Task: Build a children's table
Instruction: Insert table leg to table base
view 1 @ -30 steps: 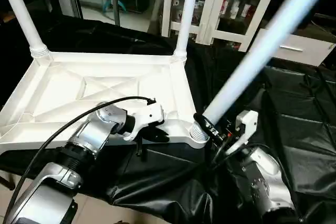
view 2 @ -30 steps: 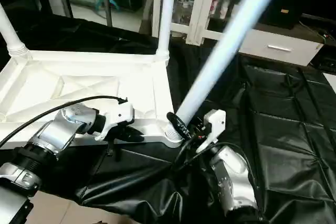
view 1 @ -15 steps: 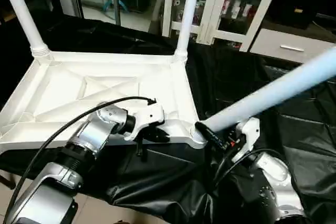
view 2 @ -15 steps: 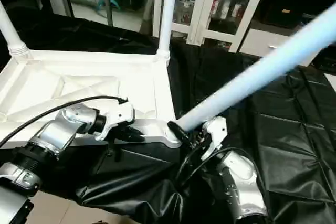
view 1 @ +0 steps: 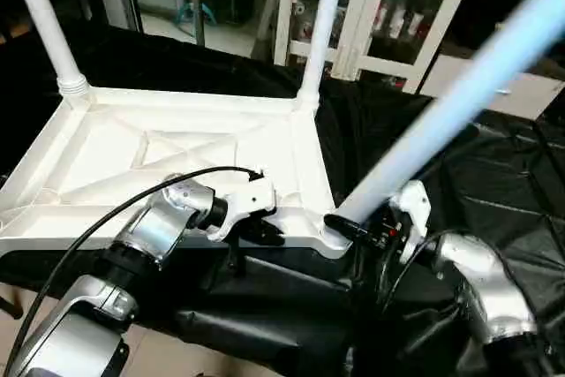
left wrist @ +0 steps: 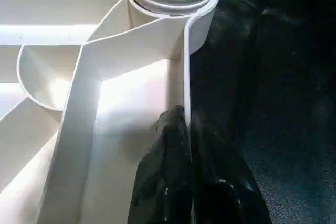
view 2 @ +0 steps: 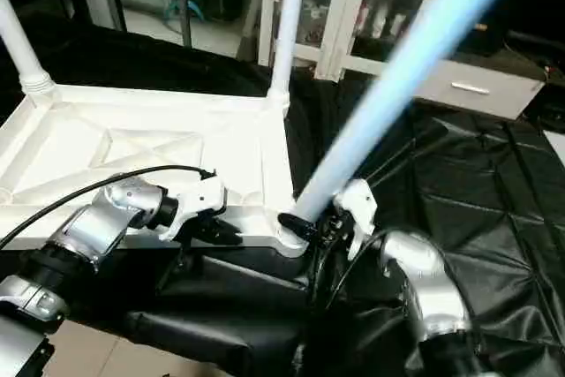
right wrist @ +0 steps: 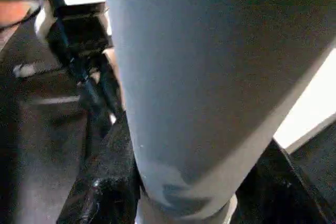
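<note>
My left gripper (view 1: 265, 229) pinched on tabletop (view 1: 177, 156) near rim, forearm reaching toward 1 o'clock; right gripper (view 1: 349, 227) clamps leg (view 1: 441, 112) base, leg slanting toward 1 o'clock.

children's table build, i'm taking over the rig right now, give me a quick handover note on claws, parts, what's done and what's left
Left claw: shut on the near rim of the white plastic square tabletop, which lies ribbed underside up on the black-draped worktable, steadying it.
Right claw: shut on the base of the third white tapered tube leg, which leans steeply at the near right corner socket.
Done: two white legs stand upright in the far sockets, far left leg and far right leg.
Left: bring the third leg upright and seat it; whether it has engaged the socket is unclear. The near left corner seems to need the fourth leg.
</note>
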Tool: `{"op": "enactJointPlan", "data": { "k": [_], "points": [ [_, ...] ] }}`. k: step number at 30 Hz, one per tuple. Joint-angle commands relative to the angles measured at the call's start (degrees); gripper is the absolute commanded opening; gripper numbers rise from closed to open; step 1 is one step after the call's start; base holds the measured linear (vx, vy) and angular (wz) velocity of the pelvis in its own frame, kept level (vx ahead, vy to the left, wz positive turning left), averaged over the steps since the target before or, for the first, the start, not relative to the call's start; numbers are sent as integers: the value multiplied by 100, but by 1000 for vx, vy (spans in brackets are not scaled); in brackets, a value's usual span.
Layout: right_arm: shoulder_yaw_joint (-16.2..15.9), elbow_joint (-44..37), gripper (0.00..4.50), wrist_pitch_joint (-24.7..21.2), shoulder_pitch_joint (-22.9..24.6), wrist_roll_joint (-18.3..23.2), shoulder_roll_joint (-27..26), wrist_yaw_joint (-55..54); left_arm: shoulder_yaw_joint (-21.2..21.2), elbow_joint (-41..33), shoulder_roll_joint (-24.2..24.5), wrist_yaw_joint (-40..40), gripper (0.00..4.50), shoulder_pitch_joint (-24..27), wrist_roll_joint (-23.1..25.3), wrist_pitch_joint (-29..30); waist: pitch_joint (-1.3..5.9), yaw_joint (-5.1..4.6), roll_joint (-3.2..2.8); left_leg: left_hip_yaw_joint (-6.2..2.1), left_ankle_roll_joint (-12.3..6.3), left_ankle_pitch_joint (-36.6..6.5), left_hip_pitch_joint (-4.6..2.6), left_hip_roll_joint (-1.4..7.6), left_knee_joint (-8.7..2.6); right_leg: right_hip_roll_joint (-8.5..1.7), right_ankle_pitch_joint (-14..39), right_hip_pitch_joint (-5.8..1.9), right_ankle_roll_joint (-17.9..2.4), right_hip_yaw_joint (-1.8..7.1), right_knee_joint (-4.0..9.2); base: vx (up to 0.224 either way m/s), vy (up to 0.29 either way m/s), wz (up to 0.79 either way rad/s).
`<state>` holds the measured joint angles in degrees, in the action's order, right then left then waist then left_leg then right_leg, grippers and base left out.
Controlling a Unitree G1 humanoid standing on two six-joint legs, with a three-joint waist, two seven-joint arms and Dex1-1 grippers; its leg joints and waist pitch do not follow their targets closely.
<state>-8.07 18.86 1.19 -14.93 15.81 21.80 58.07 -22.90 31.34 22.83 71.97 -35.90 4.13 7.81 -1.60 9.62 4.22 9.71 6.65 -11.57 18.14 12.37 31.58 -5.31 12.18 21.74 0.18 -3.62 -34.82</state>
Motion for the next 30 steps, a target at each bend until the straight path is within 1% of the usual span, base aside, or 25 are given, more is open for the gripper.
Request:
{"op": "enactJointPlan", "data": {
  "k": [1, 2, 4, 5, 6, 7, 9, 11, 12, 13, 14, 15, 16, 18, 20, 21, 22, 23, 24, 25, 26, 27, 28, 29, 30],
  "points": [
    [-665, 471, 186, -685, 306, -517, 199, 530, -36, 67, 132, -99, 0, 75, 147, 90, 190, -27, -83, 12, -88, -1275, 57, 92, -392, -258, 597, -208, -1075, 237, 382, 0, 0, 0],
    [-694, 469, 186, -746, 268, -515, 212, 572, -36, 61, 131, -98, 0, 79, 147, 94, 193, -16, -89, 18, -87, -1239, 47, 92, -387, -261, 532, -201, -1090, 237, 380, 0, 0, 0],
    [-846, 503, 186, -1038, 86, -527, 256, 780, -39, 40, 122, -94, 0, 91, 148, 110, 202, -18, -97, 15, -85, -1131, 55, 82, -379, -247, 323, -219, -1137, 227, 353, 0, 0, 0],
    [-850, 504, 186, -1045, 81, -528, 257, 786, -40, 40, 122, -94, 0, 91, 148, 110, 198, -25, -88, 19, -89, -1148, 53, 80, -378, -242, 332, -216, -1146, 226, 356, 0, 0, 0],
    [-997, 601, 186, -1290, -72, -544, 275, 919, -53, 30, 114, -99, 0, 91, 147, 119, 203, -12, -85, 23, -90, -1149, 45, 86, -375, -258, 340, -215, -1162, 229, 357, 0, 0, 0],
    [-1032, 672, 186, -1375, -130, -535, 260, 963, -56, 24, 110, -99, 0, 91, 143, 124, 202, -26, -95, 17, -85, -1173, 58, 78, -380, -249, 391, -228, -1172, 224, 354, 0, 0, 0],
    [-1057, 795, 186, -1482, -200, -533, 233, 980, -61, 3, 112, -97, 0, 97, 139, 136, 200, -17, -97, 22, -71, -1199, 50, 85, -378, -264, 445, -212, -1180, 229, 365, 0, 0, 0],
    [-1060, 852, 186, -1513, -225, -543, 218, 970, -63, -4, 116, -94, 0, 98, 140, 139, 201, -19, -96, 20, -43, -1247, 47, 86, -382, -263, 494, -210, -1165, 226, 368, 0, 0, 0],
    [-1028, 1076, 186, -1541, -290, -587, 157, 878, -68, 2, 120, -86, 0, 91, 144, 141, 204, -17, -109, 16, -29, -1291, 47, 85, -387, -263, 563, -214, -1143, 226, 373, 0, 0, 0],
    [-1026, 1088, 186, -1541, -294, -591, 154, 872, -68, 3, 121, -86, 0, 90, 144, 141, 207, -35, -108, 19, -29, -1331, 49, 81, -386, -265, 612, -204, -1151, 227, 379, 0, 0, 0],
    [-997, 1247, 186, -1563, -335, -640, 108, 755, -69, 6, 121, -79, 0, 85, 145, 146, 202, -30, -111, 16, -23, -1353, 50, 83, -393, -266, 662, -208, -1135, 227, 388, 0, 0, 0],
    [-989, 1276, 186, -1569, -343, -649, 100, 729, -70, 4, 121, -78, 0, 85, 145, 148, 210, -42, -129, 15, -7, -1400, 44, 85, -393, -268, 720, -202, -1126, 228, 392, 0, 0, 0],
    [-968, 1365, 186, -1528, -363, -693, 71, 627, -71, 3, 120, -76, 0, 82, 146, 151, 208, -39, -124, 11, -1, -1418, 56, 83, -396, -268, 782, -210, -1098, 227, 397, 0, 0, 0],
    [-954, 1431, 186, -1521, -378, -733, 46, 532, -72, -2, 122, -71, 0, 78, 146, 157, 216, -48, -144, 9, 18, -1462, 44, 87, -402, -266, 821, -193, -1089, 227, 402, 0, 0, 0],
    [-970, 1754, 186, -1392, -434, -1043, -49, -30, -79, 33, 126, -64, 0, 53, 157, 144, 194, -65, -157, -1, 79, -1671, 42, 91, -428, -264, 1053, -177, -1040, 225, 428, 0, 0, 0],
    [-934, 1878, 186, -1306, -456, -1104, -111, -237, -81, 34, 125, -74, 0, 52, 164, 142, 168, -93, -147, -13, 120, -1944, 41, 84, -455, -268, 1477, -163, -947, 219, 468, 0, 0, 0],
    [-892, 1990, 186, -1223, -476, -1144, -171, -416, -83, 29, 125, -86, 0, 52, 169, 144, 130, -148, -153, -42, 160, -2363, 23, 79, -481, -290, 2202, -126, -792, 209, 534, 0, 0, 0],
    [-848, 2034, 186, -1214, -479, -1123, -217, -489, -78, 12, 121, -87, 0, 58, 160, 160, 108, -165, -158, -69, 173, -2570, 6, 78, -492, -297, 2586, -113, -685, 201, 576, 0, 0, 0],
    [-802, 2078, 186, -1203, -487, -1095, -272, -557, -70, -8, 117, -81, 0, 66, 142, 183, 88, -182, -152, -112, 159, -2926, -47, 74, -501, -331, 3321, -73, -461, 193, 667, 0, 0, 0],
    [-773, 2116, 186, -1198, -495, -1079, -318, -614, -68, -26, 119, -73, 0, 74, 133, 199, 93, -205, -163, -155, 148, -3150, -85, 73, -499, -356, 3760, -44, -302, 174, 727, -52, -3, -7],
    [-760, 2150, 186, -1188, -501, -1072, -353, -641, -70, -36, 125, -68, 0, 81, 127, 203, 95, -213, -174, -181, 150, -3207, -85, 75, -508, -361, 3834, -47, -260, 161, 743, -52, -3, -7],
    [-758, 2169, 186, -1175, -503, -1075, -368, -653, -73, -39, 131, -65, 0, 85, 126, 203, 107, -232, -210, -226, 154, -3268, -68, 76, -533, -359, 3759, -70, -242, 145, 749, 0, 0, 0],
    [-760, 2193, 186, -1146, -505, -1091, -384, -675, -81, -31, 137, -65, 0, 87, 135, 196, 125, -257, -195, -263, 139, -3241, -26, 74, -564, -353, 3525, -119, -265, 137, 741, 0, 0, 0],
    [-758, 2195, 186, -1144, -504, -1090, -387, -675, -82, -29, 138, -64, 0, 86, 136, 196, 140, -260, -189, -272, 129, -3156, 1, 76, -578, -350, 3335, -145, -298, 145, 718, 0, 0, 0],
    [-751, 2201, 186, -1139, -501, -1086, -396, -673, -85, -23, 139, -61, 0, 85, 137, 195, 157, -265, -199, -261, 119, -2978, 11, 90, -588, -327, 2834, -140, -450, 169, 675, 0, 0, 0]
  ]
}}
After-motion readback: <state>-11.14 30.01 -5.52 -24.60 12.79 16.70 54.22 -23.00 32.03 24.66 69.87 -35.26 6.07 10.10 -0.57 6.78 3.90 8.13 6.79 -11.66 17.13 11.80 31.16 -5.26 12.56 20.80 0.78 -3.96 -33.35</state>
